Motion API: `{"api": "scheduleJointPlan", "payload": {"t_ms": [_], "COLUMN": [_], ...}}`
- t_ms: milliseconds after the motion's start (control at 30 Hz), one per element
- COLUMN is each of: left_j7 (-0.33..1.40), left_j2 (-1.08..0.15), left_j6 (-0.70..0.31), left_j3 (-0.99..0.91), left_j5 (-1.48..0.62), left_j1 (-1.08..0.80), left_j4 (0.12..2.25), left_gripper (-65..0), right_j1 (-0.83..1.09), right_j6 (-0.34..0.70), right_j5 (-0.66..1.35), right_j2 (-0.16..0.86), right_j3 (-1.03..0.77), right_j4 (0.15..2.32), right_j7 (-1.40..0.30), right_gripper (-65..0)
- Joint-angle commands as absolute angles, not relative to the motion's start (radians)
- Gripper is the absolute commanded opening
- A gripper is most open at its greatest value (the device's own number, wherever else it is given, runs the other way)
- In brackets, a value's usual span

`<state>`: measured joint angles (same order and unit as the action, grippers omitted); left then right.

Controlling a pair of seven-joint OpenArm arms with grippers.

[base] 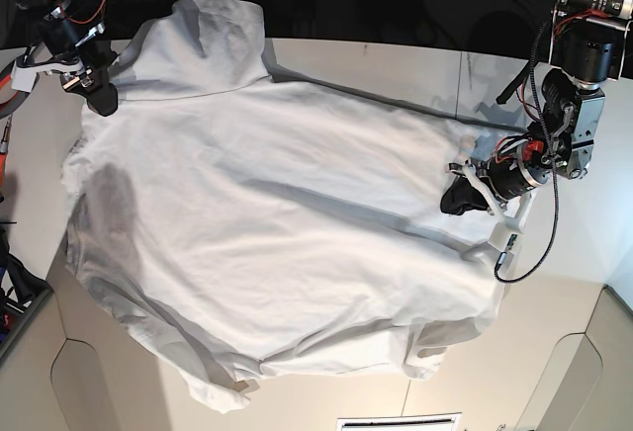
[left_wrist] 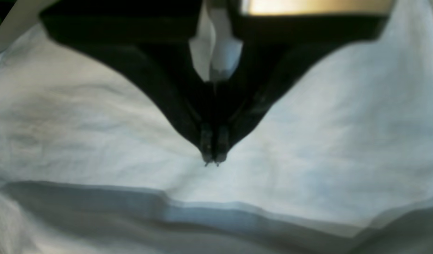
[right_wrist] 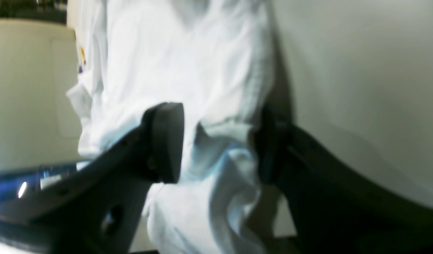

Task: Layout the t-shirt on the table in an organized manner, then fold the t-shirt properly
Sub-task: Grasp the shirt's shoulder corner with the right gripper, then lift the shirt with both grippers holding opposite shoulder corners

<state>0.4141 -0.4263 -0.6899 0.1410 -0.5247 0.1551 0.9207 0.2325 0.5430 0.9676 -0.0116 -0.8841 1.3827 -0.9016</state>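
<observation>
My left pincer (base: 457, 197) was clenched over the t-shirt (base: 267, 223), in from one edge; my right pincer (base: 99, 95), released, straddled the opposite edge.

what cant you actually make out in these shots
- Base view: most of the table lies hidden under the t-shirt.
- Left wrist view: blur hides whether the shut left gripper pinches cloth.
- Right wrist view: blur hides whether the open right gripper touches the cloth between its jaws.

no readable text, labels or signs
</observation>
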Motion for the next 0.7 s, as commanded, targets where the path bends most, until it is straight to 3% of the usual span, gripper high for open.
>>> {"api": "scheduleJointPlan", "payload": {"t_ms": [0, 100, 133, 200, 233, 300, 333, 667], "left_j7": [0.467, 0.467, 0.467, 0.467, 0.468, 0.485, 0.504, 0.664], "left_j2": [-0.432, -0.432, -0.432, -0.434, -0.436, -0.438, -0.439, -0.519], "left_j6": [-0.686, -0.686, -0.686, -0.688, -0.698, -0.698, -0.698, -0.698], "left_j3": [0.146, 0.146, 0.146, 0.146, 0.144, 0.129, 0.115, -0.205], "left_j5": [-0.482, -0.483, -0.488, -0.528, -0.550, -0.589, -0.613, -0.805], "left_j1": [0.152, 0.152, 0.152, 0.152, 0.152, 0.152, 0.152, 0.124], "left_j4": [0.917, 0.917, 0.917, 0.921, 0.928, 0.950, 0.967, 1.118], "left_gripper": [-65.0, -65.0, -65.0, -62.5, -55.4, -44.2, -41.8, -41.3], "right_j1": [0.230, 0.230, 0.231, 0.231, 0.230, 0.230, 0.230, 0.231], "right_j6": [0.553, 0.554, 0.554, 0.554, 0.554, 0.554, 0.554, 0.554], "right_j5": [0.983, 0.984, 0.984, 0.984, 0.983, 0.984, 0.983, 0.939], "right_j2": [-0.003, -0.002, 0.000, 0.000, 0.000, 0.000, 0.000, 0.000], "right_j3": [-0.882, -0.880, -0.880, -0.882, -0.881, -0.881, -0.881, -0.882], "right_j4": [1.394, 1.394, 1.394, 1.394, 1.394, 1.394, 1.394, 1.394], "right_j7": [-0.886, -0.886, -0.886, -0.886, -0.887, -0.890, -0.891, -0.891], "right_gripper": [-33.5, -34.6, -38.8, -56.0, -65.0, -65.0, -65.0, -65.0]}}
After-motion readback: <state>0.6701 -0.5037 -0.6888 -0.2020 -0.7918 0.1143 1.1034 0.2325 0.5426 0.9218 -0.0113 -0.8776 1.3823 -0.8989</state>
